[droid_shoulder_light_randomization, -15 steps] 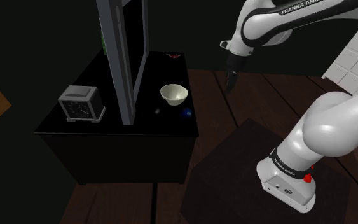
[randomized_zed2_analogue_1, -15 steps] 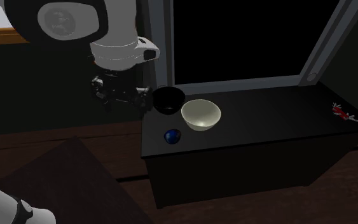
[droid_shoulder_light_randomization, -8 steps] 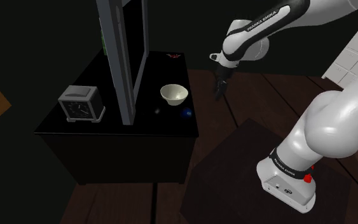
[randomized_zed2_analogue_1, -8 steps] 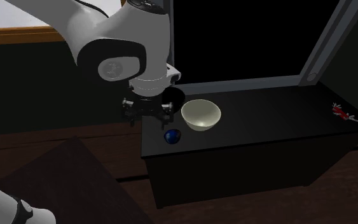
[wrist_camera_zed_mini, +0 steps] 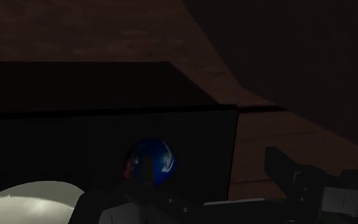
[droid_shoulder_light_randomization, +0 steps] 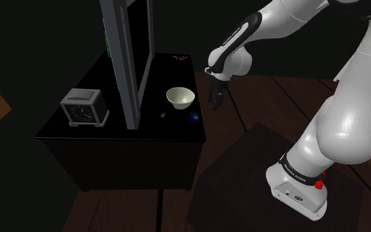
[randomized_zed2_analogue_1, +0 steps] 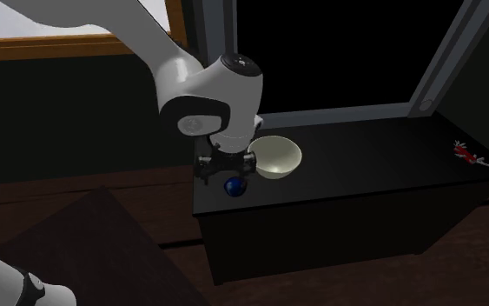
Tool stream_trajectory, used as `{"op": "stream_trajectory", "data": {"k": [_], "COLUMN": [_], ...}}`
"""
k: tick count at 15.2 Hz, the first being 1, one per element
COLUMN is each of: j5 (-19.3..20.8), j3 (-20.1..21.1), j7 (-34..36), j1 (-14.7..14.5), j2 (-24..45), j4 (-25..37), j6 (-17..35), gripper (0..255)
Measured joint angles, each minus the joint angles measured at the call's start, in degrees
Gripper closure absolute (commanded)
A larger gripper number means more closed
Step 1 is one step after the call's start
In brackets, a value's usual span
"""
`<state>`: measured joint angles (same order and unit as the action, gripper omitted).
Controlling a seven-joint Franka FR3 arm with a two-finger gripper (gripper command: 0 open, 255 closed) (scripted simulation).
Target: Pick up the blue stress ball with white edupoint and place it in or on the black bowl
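So the gripper (randomized_zed2_analogue_1: 227, 169) is hovering just above the blue ball (randomized_zed2_analogue_1: 234, 186), a bit left of centre in the second exterior view. Its fingers are standing apart with nothing between them. I'm guessing that spread is there so they can drop down either side of the ball.

The ball is sitting on the black cabinet (randomized_zed2_analogue_1: 364, 149), right by the corner closest to the arm. The wrist view is looking almost straight at it, and you can see white markings on the blue. The hand is pointing downward, which makes sense to me, since a ball resting on a flat top is easiest to straddle from above.

A pale bowl (randomized_zed2_analogue_1: 274, 157) is sitting just beside the ball, toward the middle of the frame. That's probably why the hand is hanging over the corner side rather than over the bowl, because it's keeping the fingers off the rim.

Everything else but the black bowl is sitting well out of the way. A small grey clock (droid_shoulder_light_randomization: 85, 107) is standing at the left of the shoulder view, and a little red thing (randomized_zed2_analogue_1: 468, 155) is lying far right in the second exterior view.

My read is that the grab isn't happening yet, so we're early in the job, and the black bowl part is waiting. I'm mostly worrying about the ball rolling off that edge if a finger nudges it.
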<state>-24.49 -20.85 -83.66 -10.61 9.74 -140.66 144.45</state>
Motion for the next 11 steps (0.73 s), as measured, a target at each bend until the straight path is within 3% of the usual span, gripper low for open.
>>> {"op": "stream_trajectory", "data": {"k": [5,8,11], "j5": [-9.5,-12.1,-13.4], "j3": [5.5,8.5,9.9], "j7": [-13.5,-19.0,-20.9], "j1": [3.8,6.3,7.2], "j2": [13.1,19.9,23.0], "j4": [9.3,15.5,17.6], "j6": [1.9,2.1,3.0], "gripper": [0,0,0]}}
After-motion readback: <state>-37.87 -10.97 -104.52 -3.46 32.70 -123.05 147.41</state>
